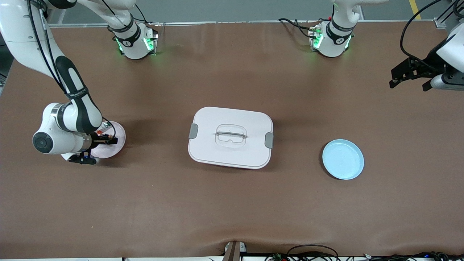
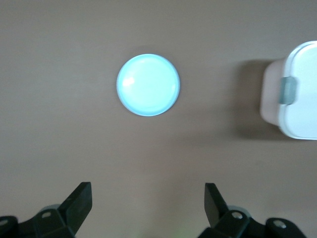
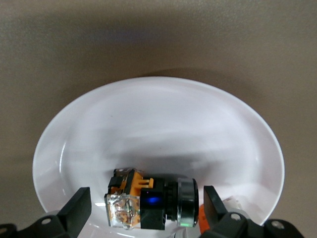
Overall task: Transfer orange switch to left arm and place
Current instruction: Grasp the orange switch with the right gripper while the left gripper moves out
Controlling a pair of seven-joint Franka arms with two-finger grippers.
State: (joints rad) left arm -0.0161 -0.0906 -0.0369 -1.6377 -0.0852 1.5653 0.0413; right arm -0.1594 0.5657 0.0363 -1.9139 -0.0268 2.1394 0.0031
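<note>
- The right gripper (image 1: pixel 97 141) is low over the pink plate (image 1: pixel 117 143) at the right arm's end of the table, its arm bent down from the base at the top of the front view
- In the right wrist view its fingers (image 3: pixel 74 213) stand spread apart, one on each side of the orange switch (image 3: pixel 151 201); a gap shows between each fingertip and the part, so they frame it without clamping it
- The orange switch lies on its side in the pink plate (image 3: pixel 158 129), close to the rim; it shows a black body, an orange section, a clear block at one end and a silver ring at the other
- A small bit of orange shows just beside the ring end, partly hidden by one finger; what it is cannot be told
- The box (image 1: pixel 230 137) sits closed in the middle of the table, between the two plates and well apart from both, with a grey latch on each short side and a recessed handle in its lid
- The blue plate (image 1: pixel 343 159) lies toward the left arm's end of the table, slightly nearer to the front camera than the box, and holds nothing
- The left gripper (image 1: pixel 411 78) hangs high above the left arm's end of the table and is moving; it carries nothing
- In the left wrist view its fingers (image 2: pixel 79 201) are wide apart, with the blue plate (image 2: pixel 148 85) and one corner of the box (image 2: pixel 292 94), grey latch included, seen on the table below
</note>
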